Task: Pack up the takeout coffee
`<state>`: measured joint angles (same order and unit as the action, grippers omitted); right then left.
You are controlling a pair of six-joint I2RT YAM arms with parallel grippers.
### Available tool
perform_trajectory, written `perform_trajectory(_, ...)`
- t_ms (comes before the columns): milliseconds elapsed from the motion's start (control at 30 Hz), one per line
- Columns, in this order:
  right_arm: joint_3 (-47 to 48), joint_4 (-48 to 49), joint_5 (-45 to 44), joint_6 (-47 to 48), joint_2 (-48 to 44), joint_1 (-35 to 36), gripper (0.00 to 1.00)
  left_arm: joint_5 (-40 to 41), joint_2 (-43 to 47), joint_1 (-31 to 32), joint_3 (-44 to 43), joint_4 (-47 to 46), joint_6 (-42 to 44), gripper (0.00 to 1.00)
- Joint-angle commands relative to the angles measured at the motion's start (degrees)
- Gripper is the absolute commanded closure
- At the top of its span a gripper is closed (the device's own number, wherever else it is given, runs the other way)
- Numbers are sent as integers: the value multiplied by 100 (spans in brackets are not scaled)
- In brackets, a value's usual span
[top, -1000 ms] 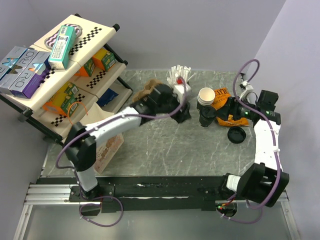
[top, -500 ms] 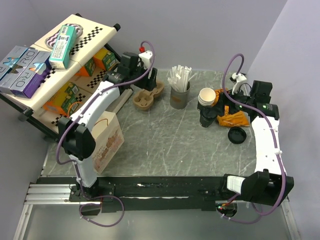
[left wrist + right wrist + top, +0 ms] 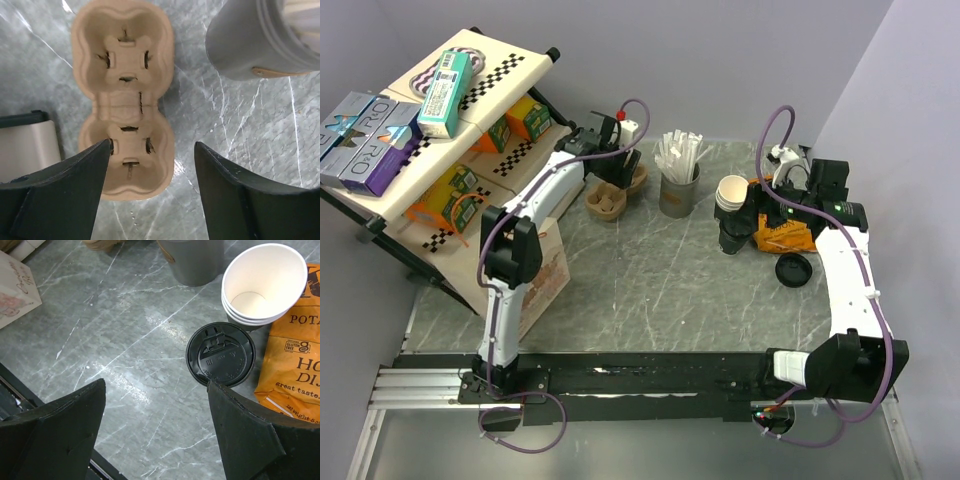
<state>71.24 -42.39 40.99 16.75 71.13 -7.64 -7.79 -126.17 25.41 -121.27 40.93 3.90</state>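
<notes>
While the coffee cup stands on the counter beside the white cups, no packing is done: you have yet to lift it, probably into the cup carrier farther back. Your right claw hovers wide open over the cup, empty. Your left claw gapes wide above the carrier, holding nothing.

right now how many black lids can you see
2: one on the takeout coffee beside the white cups, one loose lid by the chip bag; others may be hidden.
</notes>
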Motion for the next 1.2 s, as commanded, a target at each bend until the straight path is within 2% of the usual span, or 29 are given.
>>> perform_trajectory(0, 188, 65, 67, -32, -91, 34, 12, -54, 628, 17, 7, -261, 198, 26)
perform_trajectory(167, 144, 100, 408, 73, -126, 148, 12, -1090, 1796, 104, 656, -848, 85, 24)
perform_trajectory(267, 363, 152, 908, 222, -56, 464, 14, -1181, 2517, 228, 763, -1157, -11, 22)
perform_trajectory(333, 574, 91, 1129, 555, 5, 736, 15, -989, 3000, 228, 850, -1314, -143, 22)
perform_trajectory(367, 810, 65, 1191, 696, 110, 1268, 15, -831, 3176, 228, 912, -1368, -188, 21)
perform_trajectory(467, 1363, -102, 1280, 1329, 461, 2218, 16, -145, 3888, 184, 1262, -1587, -48, 16)
perform_trajectory(600, 2436, -348, 1437, 1936, 1235, 3230, 18, 339, 4705, -27, 1528, -1711, 84, 12)
perform_trajectory(667, 3076, -323, 1534, 2191, 1734, 3610, 18, 410, 4890, -229, 1501, -1702, 67, 12)
perform_trajectory(767, 3579, 80, 1605, 2315, 2236, 4243, 18, 480, 5198, -457, 1528, -1737, -12, 11)
perform_trajectory(933, 4380, 222, 1447, 2728, 3019, 5235, 15, 402, 5532, -852, 1659, -1728, -161, 10)
perform_trajectory(1167, 5688, 495, 1596, 2526, 4257, 5650, 14, 68, 5831, -1266, 1958, -1720, -355, 11)
